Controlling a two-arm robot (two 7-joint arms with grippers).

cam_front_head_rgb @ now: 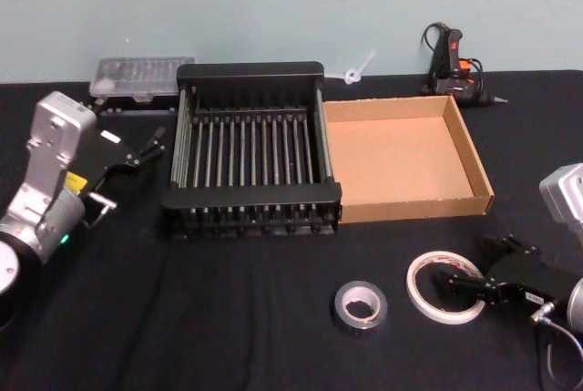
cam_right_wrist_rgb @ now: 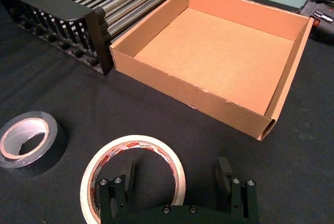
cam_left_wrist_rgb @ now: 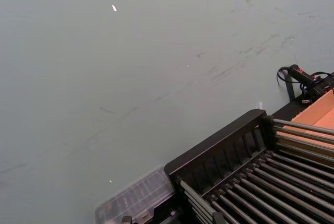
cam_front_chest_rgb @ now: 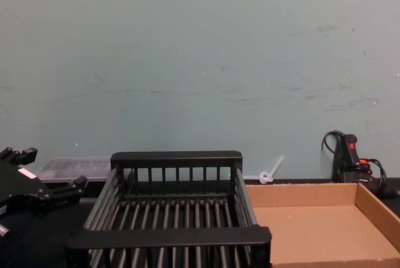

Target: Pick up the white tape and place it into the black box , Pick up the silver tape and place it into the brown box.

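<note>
At five o'clock on the table, the right gripper (cam_right_wrist_rgb: 178,174) straddles the white tape (cam_right_wrist_rgb: 133,174) rim, fingers spread, holding nothing; next, closing, then carrying to the black box (cam_front_head_rgb: 250,193) at ten o'clock; left gripper (cam_front_head_rgb: 146,147) parked open.

Light: even, soft, fairly dim, from overhead.
Shadows: faint; a soft one lies inside the brown box (cam_right_wrist_rgb: 219,51) along its walls.
Glare: pale sheen on the silver tape (cam_right_wrist_rgb: 28,143) and on the black box (cam_front_head_rgb: 250,149) bars.
Blur: the clear case (cam_left_wrist_rgb: 136,199) in the left wrist view is smeared.
Cloth: near-black, showing little detail.
</note>
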